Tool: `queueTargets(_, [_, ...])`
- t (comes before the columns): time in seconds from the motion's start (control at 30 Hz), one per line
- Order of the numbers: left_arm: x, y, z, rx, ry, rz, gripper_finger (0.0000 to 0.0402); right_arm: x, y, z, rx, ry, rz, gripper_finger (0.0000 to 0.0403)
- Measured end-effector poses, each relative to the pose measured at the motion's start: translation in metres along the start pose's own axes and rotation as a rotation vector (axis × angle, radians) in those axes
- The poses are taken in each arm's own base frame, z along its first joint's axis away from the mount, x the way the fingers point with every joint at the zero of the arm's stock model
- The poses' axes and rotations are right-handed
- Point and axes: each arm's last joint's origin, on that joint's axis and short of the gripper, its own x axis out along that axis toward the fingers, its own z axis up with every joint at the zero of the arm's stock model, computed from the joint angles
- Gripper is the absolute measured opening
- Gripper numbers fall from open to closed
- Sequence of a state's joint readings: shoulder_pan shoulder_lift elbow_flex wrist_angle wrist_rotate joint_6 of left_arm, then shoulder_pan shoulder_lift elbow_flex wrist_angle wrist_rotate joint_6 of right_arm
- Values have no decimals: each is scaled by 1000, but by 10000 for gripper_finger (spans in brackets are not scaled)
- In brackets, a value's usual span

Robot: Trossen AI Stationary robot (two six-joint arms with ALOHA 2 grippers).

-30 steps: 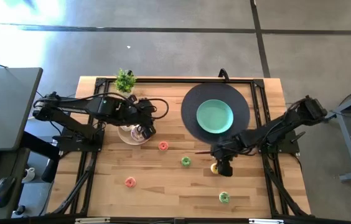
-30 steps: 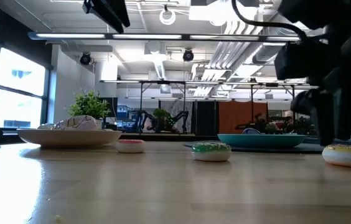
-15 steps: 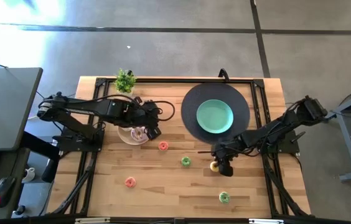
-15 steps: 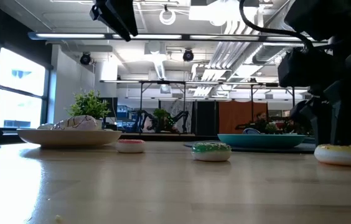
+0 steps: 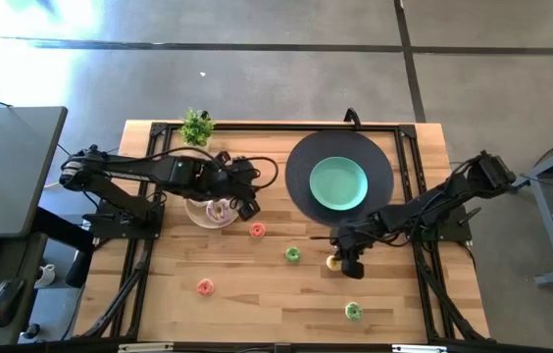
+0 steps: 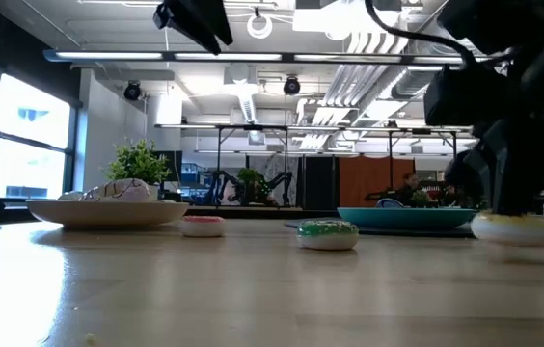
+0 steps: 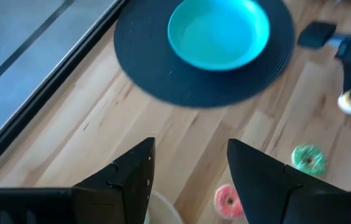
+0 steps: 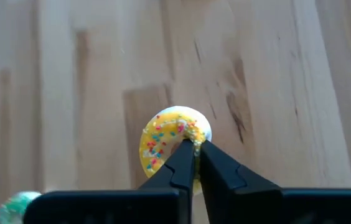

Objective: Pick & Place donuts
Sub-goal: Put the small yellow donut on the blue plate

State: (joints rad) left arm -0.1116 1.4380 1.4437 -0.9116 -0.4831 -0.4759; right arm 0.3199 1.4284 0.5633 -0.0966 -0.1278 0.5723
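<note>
Right hand (image 8: 195, 147) pinched shut on yellow donut (image 8: 166, 140) rim, just clear of the bench (image 5: 257, 294), near teal plate (image 5: 338, 183). Left hand (image 7: 191, 163) open above beige plate (image 5: 210, 211), beside pink donut (image 5: 257, 230).

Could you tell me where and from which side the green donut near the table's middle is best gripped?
The green donut lies flat on the table with clear wood around it, so probably come straight down, one finger in its hole and one outside, pinching the ring's wall.
</note>
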Motion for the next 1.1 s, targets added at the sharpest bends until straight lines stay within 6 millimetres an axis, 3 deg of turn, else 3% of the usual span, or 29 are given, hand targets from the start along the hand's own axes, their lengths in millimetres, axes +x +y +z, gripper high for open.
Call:
queueTargets(0.3, [-3, -9, 22, 15, -221, -70, 197, -20, 25, 40, -44, -54, 4, 5])
queueTargets(0.43, [-5, -12, 29, 35, -286, -115, 197, -38, 34, 58, -87, -51, -142, 5])
queueTargets(0.57, [-6, -13, 32, 40, -312, -130, 197, -59, 30, 71, -119, -40, -381, 4])
queueTargets(0.7, [-7, -14, 34, 29, -332, -137, 197, -76, 10, 83, -108, -43, -613, 3])
queueTargets(0.87, [-8, -15, 37, 13, -360, -149, 197, -92, -36, 95, 15, -23, -792, 3])
queueTargets(1.1, [-8, -15, 36, 17, -353, -147, 197, -102, -97, 98, 170, 4, -739, 2])
